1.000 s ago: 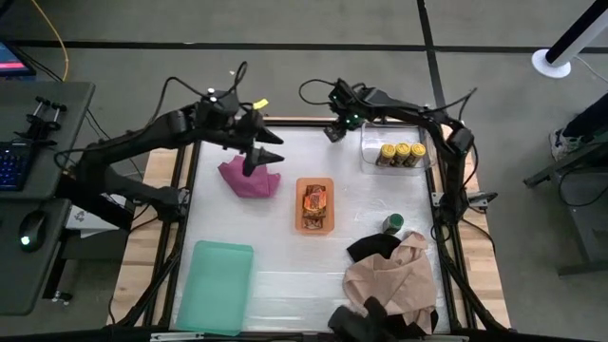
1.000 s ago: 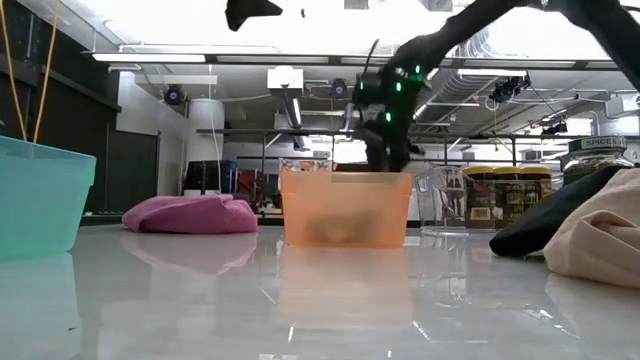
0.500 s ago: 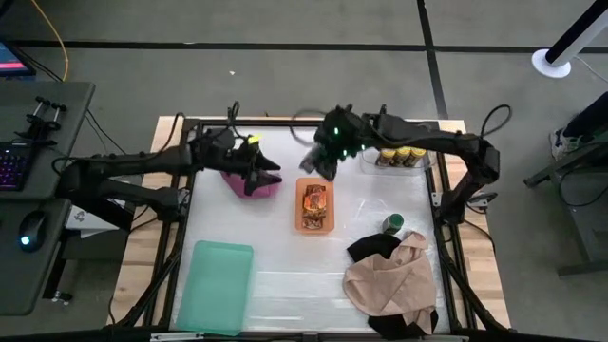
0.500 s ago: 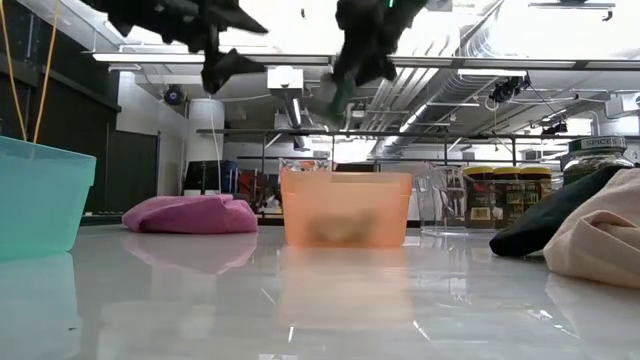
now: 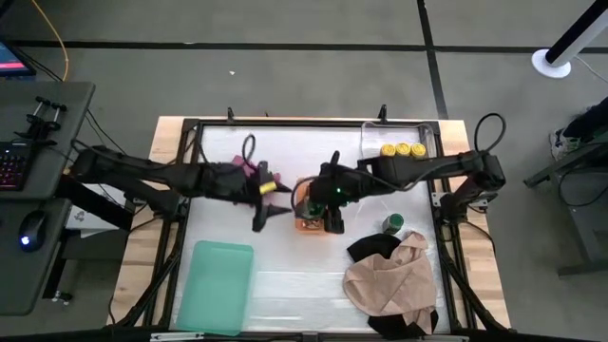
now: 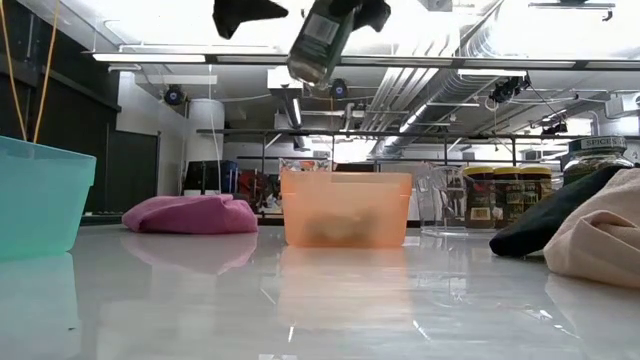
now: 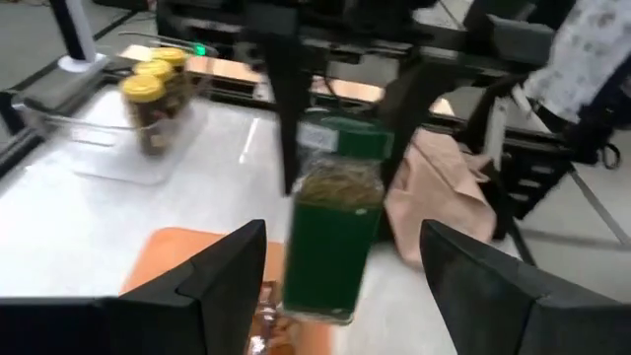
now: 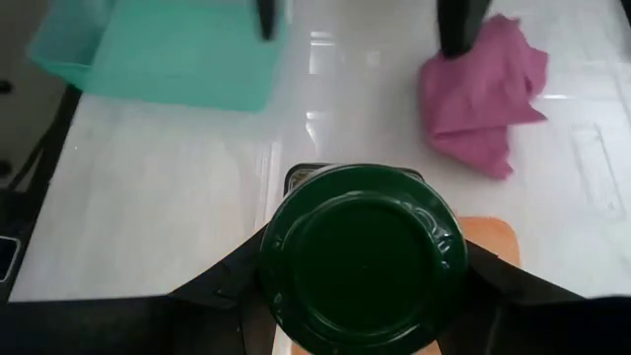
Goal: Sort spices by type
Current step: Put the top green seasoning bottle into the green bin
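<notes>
My right gripper (image 5: 318, 195) hangs over the orange tray (image 5: 313, 226), shut on a green-lidded spice jar (image 7: 333, 232). The tray holds orange-and-black packets. My left gripper (image 5: 271, 202) is open, just left of the jar, and its fingers (image 7: 222, 281) frame the jar without touching it. A second green-lidded jar (image 5: 392, 224) stands on the table by the black cloth. Three yellow-lidded jars (image 5: 401, 151) stand in a clear bin at the far right. My right gripper pinches the jar at its lid end (image 7: 345, 138) between its two fingers, one on each side of the green lid (image 8: 363, 258). The lid faces the wrist and the base points away. The jar is lifted clear and tilted (image 6: 322, 40), high above the tray.
A magenta cloth (image 5: 239, 169) lies behind the left arm. A teal bin (image 5: 216, 285) sits near left. Tan cloth (image 5: 389, 280) and black cloth (image 5: 370, 249) lie heaped near right. The table between the teal bin and the cloths is bare.
My right gripper has swung from the far edge beside the clear bin toward the near edge and now stands over the orange tray. My left gripper has moved from above the magenta cloth toward the near edge and right, up to the jar.
</notes>
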### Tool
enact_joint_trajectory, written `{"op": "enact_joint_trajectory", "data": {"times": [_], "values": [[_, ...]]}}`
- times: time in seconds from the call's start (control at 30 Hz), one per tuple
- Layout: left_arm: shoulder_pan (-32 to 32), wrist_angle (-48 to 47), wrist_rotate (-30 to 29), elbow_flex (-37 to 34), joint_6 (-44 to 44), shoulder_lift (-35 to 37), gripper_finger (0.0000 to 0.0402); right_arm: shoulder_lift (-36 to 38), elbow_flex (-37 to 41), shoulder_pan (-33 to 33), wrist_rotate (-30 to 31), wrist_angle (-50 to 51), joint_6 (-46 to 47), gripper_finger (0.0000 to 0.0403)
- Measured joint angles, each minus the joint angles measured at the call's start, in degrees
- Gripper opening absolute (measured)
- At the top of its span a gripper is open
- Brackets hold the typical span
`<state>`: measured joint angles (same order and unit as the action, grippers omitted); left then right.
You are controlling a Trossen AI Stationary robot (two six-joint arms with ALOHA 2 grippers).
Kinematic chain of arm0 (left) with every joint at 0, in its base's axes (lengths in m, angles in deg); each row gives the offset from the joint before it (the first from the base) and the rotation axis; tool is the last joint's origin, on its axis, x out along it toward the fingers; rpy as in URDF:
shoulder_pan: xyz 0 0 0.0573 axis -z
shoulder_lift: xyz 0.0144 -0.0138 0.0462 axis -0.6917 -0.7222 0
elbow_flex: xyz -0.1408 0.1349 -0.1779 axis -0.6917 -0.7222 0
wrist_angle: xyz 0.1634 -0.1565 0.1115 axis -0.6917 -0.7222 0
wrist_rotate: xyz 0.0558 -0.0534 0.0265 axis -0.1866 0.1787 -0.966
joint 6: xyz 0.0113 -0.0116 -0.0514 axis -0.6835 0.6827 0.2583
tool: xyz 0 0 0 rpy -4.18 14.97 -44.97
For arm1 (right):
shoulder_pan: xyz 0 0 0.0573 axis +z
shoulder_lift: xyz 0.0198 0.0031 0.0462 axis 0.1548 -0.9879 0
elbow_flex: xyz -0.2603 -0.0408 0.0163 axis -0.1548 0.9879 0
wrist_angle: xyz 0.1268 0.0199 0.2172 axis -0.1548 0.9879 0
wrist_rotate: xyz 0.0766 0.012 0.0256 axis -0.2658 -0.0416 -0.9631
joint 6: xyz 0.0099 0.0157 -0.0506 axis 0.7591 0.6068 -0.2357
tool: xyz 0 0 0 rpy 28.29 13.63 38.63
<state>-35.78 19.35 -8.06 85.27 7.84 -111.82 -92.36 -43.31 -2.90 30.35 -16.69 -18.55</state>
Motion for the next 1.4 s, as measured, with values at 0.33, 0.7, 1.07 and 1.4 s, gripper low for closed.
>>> {"op": "enact_joint_trajectory", "data": {"times": [0.33,0.7,1.07,1.4], "values": [[5.7,-3.3,-8.3,7.9,-1.6,-9.3,0.0288,0.0,0.0,2.9,2.5,-2.9,0.4,0.0189],[5.2,-11.0,-9.5,8.1,-0.7,-10.1,0.0301,0.0,0.0,2.9,3.0,-6.2,2.0,0.0189],[4.7,-11.6,-7.9,8.1,-3.3,-9.7,0.0288,0.0,0.0,2.9,3.0,-8.5,3.0,0.0189],[3.2,-13.4,-6.2,8.2,-3.7,-9.1,0.0153,-0.1,0.0,2.9,3.5,-8.4,1.7,0.0196]]}}
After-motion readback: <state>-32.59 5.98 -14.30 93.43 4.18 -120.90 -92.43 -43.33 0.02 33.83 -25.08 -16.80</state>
